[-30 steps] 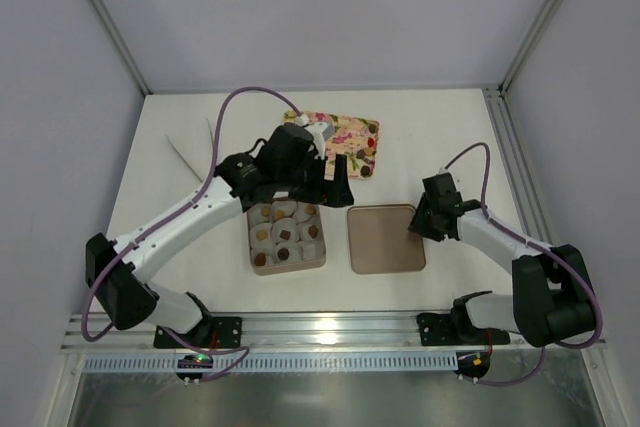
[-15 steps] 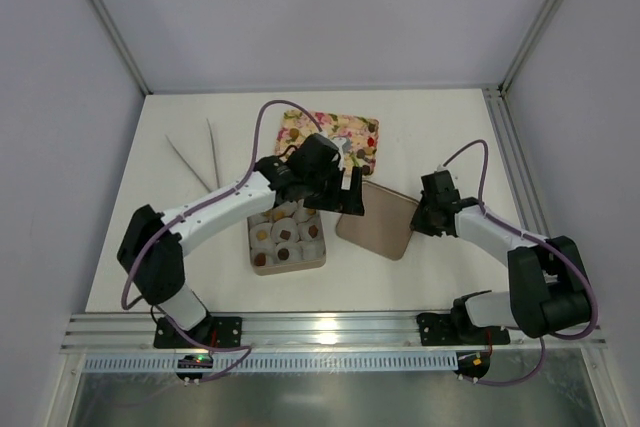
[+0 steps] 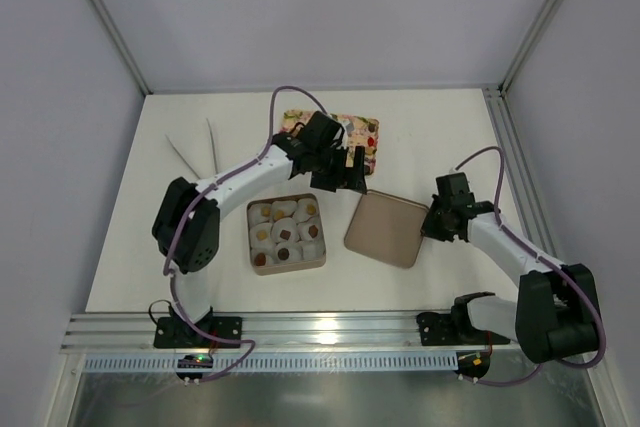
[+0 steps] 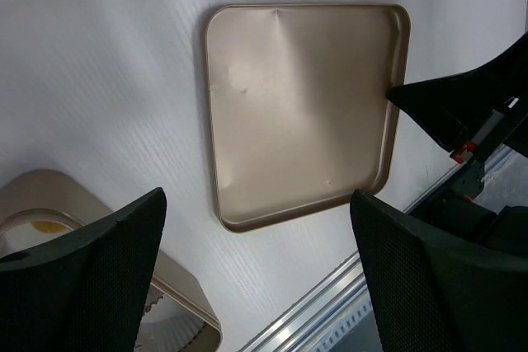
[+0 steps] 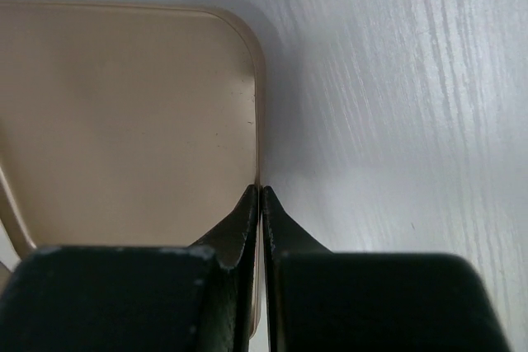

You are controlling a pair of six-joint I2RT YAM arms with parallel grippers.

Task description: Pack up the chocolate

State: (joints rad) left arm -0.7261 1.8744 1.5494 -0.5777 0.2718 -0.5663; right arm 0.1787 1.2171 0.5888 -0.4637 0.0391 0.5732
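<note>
The square brown box (image 3: 286,267) holds white paper cups with the chocolate (image 3: 284,235) in them, tan-gold and dark brown pieces. More pieces (image 3: 372,128) lie on the floral tray (image 3: 352,127). The flat brown lid (image 3: 385,229) lies skewed to the right of the box. My right gripper (image 3: 431,230) is shut on the lid's right rim; in the right wrist view its tips (image 5: 261,192) pinch the lid (image 5: 124,113) edge. My left gripper (image 3: 346,177) hovers open between tray and lid, its fingers (image 4: 91,286) wide apart above the lid (image 4: 301,113).
Two thin sticks (image 3: 192,154) lie at the back left of the white table. The box corner (image 4: 177,302) shows at the lower left of the left wrist view. An aluminium rail (image 3: 330,332) runs along the near edge. Grey walls enclose the table.
My right gripper has closed on the lid's rim and the lid has turned and shifted right. My left arm has swung away from the box toward the floral tray, staying open.
</note>
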